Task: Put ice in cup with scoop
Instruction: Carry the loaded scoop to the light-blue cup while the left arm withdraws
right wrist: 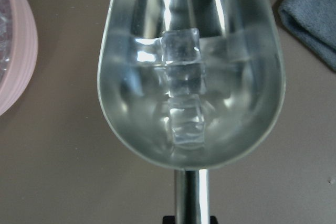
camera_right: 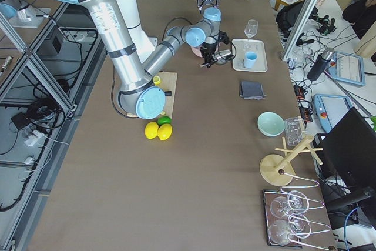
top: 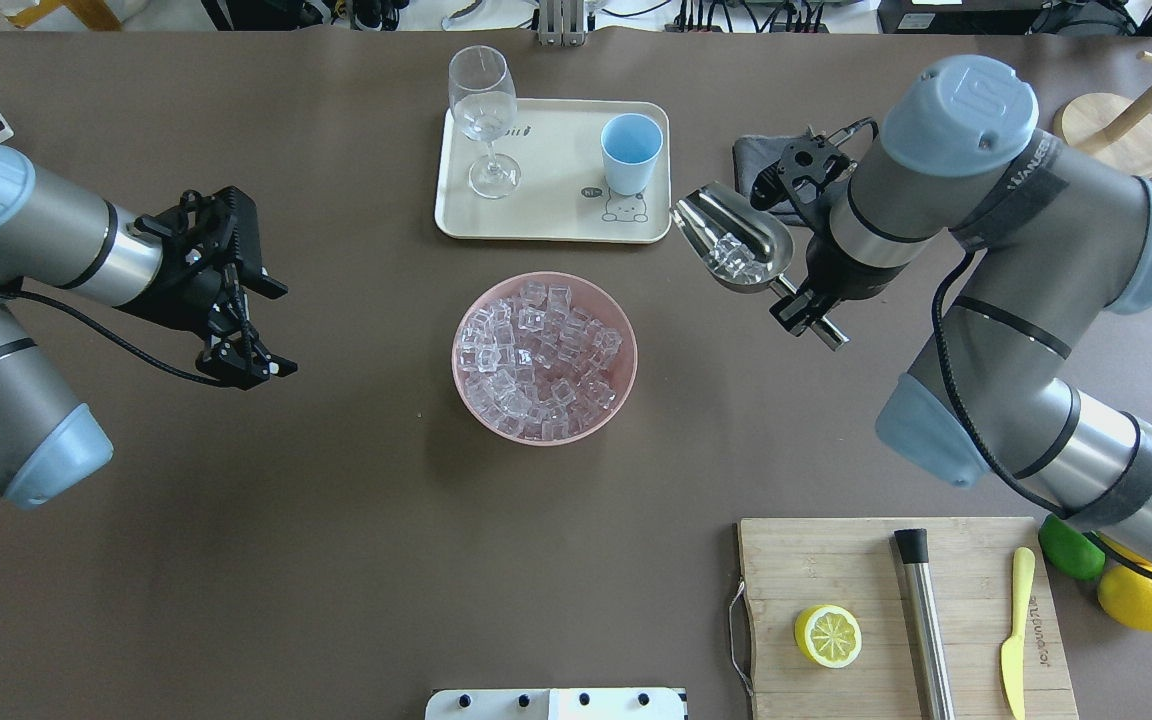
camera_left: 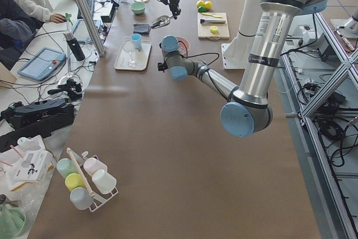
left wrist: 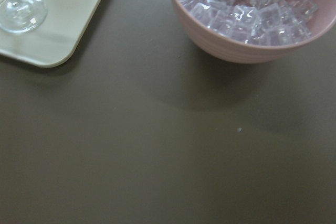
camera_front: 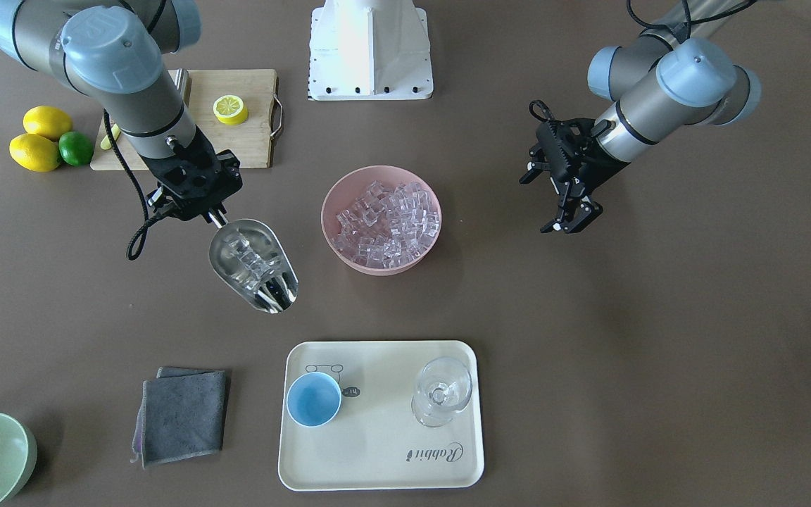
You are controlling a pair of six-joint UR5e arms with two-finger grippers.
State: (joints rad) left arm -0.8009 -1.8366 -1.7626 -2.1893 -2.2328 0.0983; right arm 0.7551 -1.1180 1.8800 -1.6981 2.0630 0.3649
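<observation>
The cup (camera_front: pixel 313 399) is light blue, its tray (camera_front: pixel 377 454) cream, the bowl (camera_front: pixel 377 267) pink, the scoop (camera_front: pixel 254 266) silver.

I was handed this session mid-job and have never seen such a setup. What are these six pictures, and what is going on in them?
Two robot arms work at a brown table. Two pictures look down on the table, one from behind the robot and one facing it. Two look along it from either end, and two come from cameras on the wrists. The right end effector grips the handle of a steel scoop, held above the table beside the pink bowl of ice. A few ice cubes lie in the scoop. On the tray stand the empty blue cup and a stemmed glass. The left end effector hangs open, holding nothing.
</observation>
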